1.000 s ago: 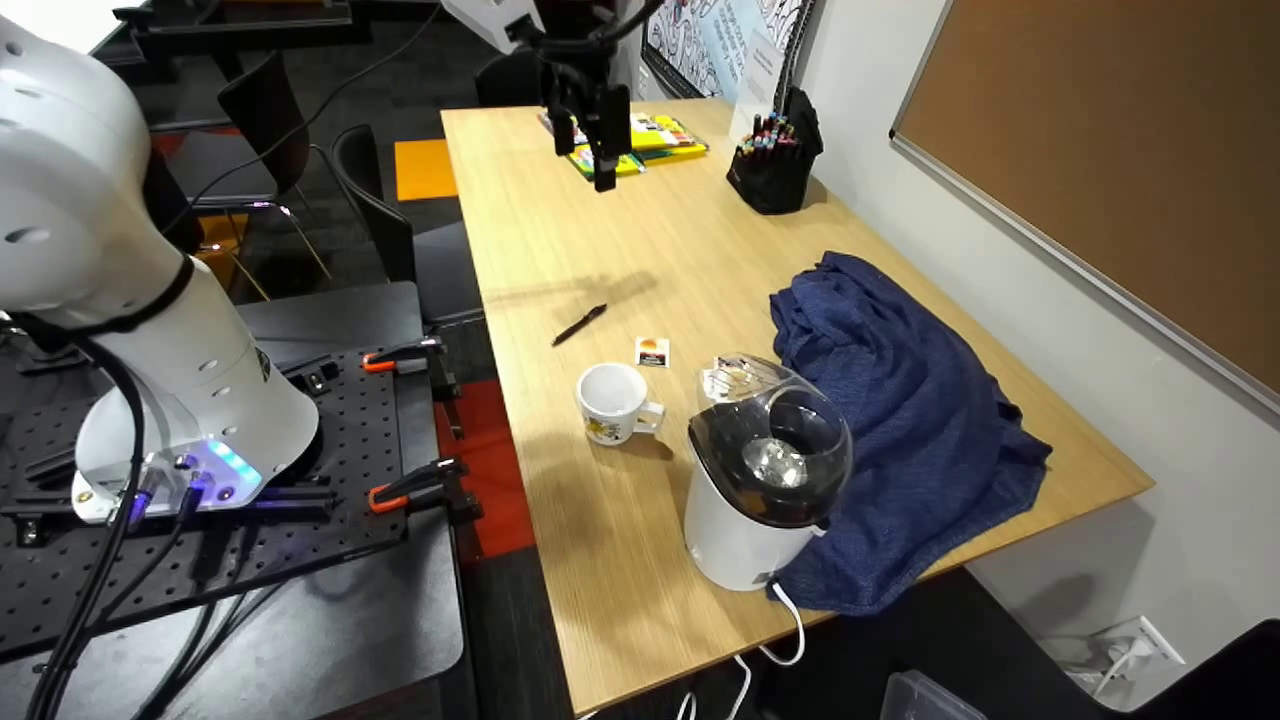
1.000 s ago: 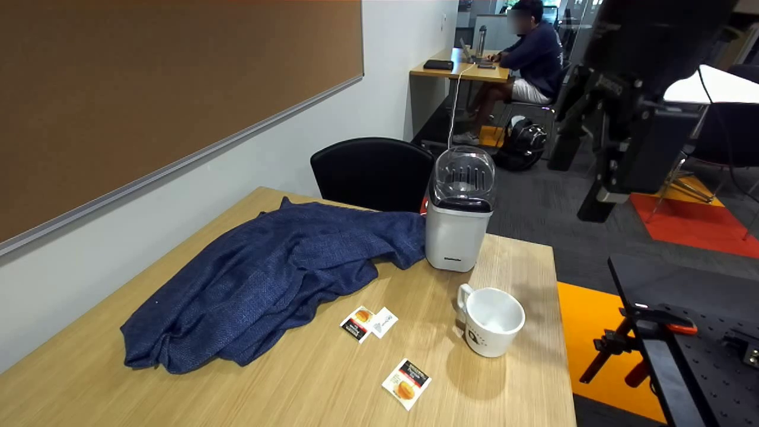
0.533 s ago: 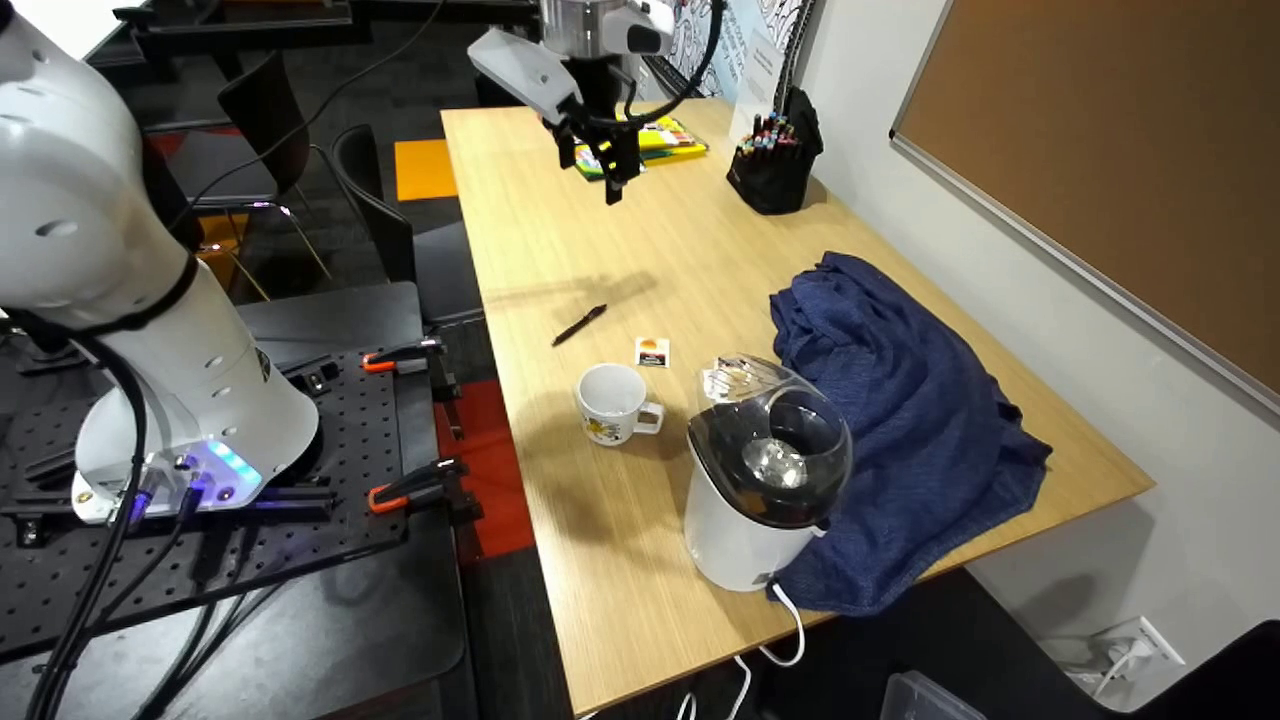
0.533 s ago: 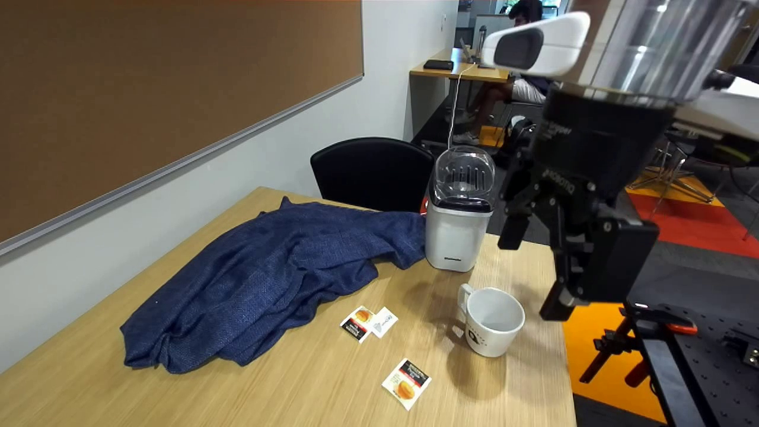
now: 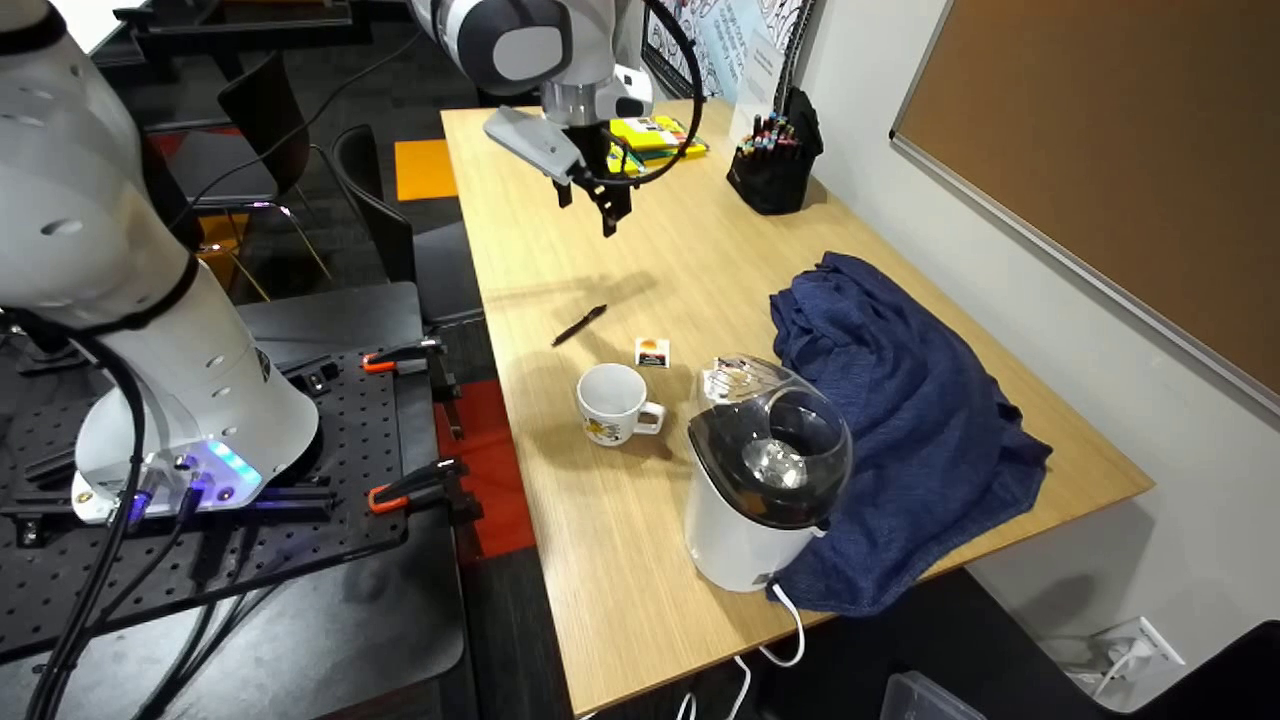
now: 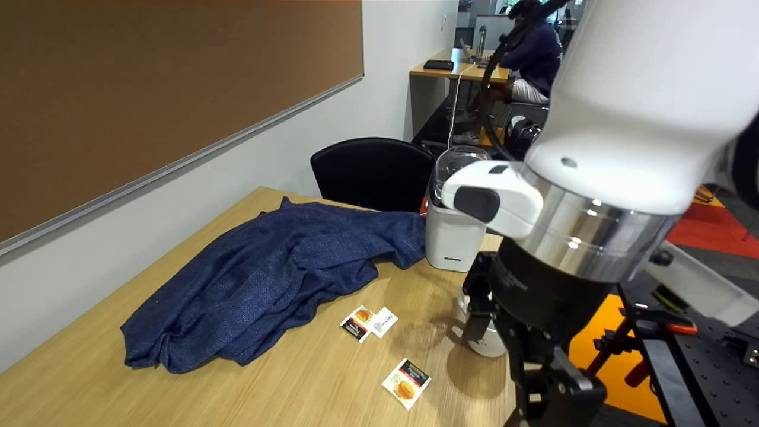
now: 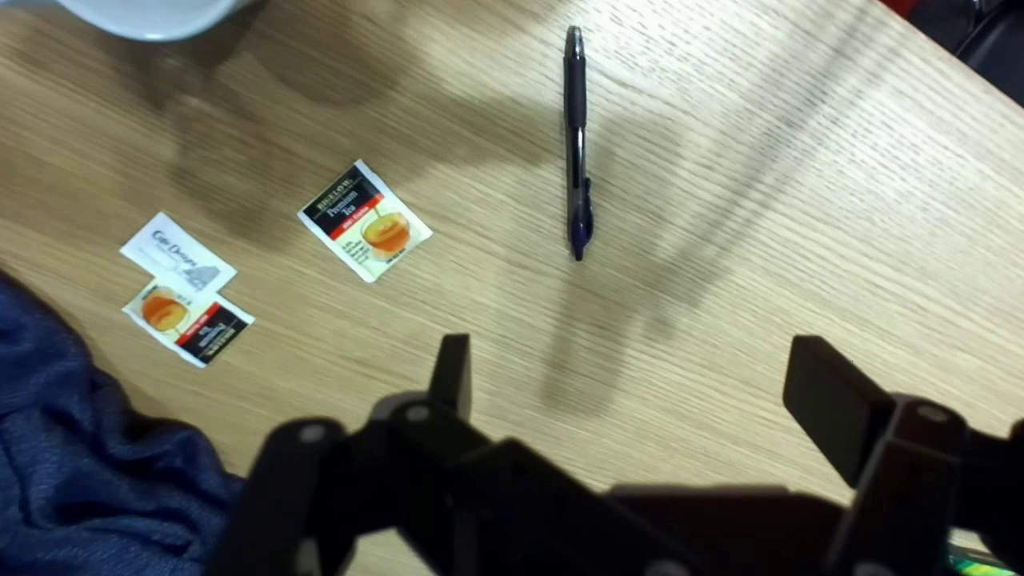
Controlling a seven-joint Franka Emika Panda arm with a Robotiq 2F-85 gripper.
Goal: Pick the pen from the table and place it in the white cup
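1. In an exterior view, the pen lies on the table, near its left edge. The white cup stands upright just nearer, handle to the right. A tea packet lies to the pen's near right. The gripper is above the table, seen on the pen's far side.
2. In an exterior view, the gripper, at near right, partly hides the white cup. A blue cloth lies at left; a white appliance stands at its far right.
3. In the wrist view, the fingers stand wide apart, table showing between. The pen lies beyond, touching neither. Two overlapping packets lie left.
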